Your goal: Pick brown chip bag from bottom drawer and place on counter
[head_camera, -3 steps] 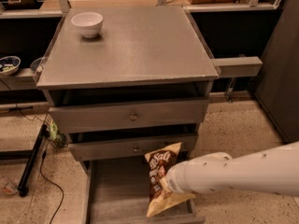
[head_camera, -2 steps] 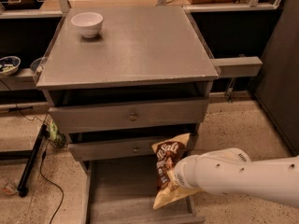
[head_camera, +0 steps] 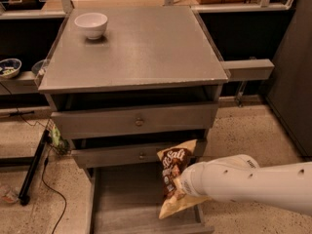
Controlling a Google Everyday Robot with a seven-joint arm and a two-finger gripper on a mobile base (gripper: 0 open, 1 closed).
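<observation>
Below the grey bench, over the bottom drawer, the gripper is holding the brown chip bag, jaws clenching it; raising it benchward comes next.
</observation>
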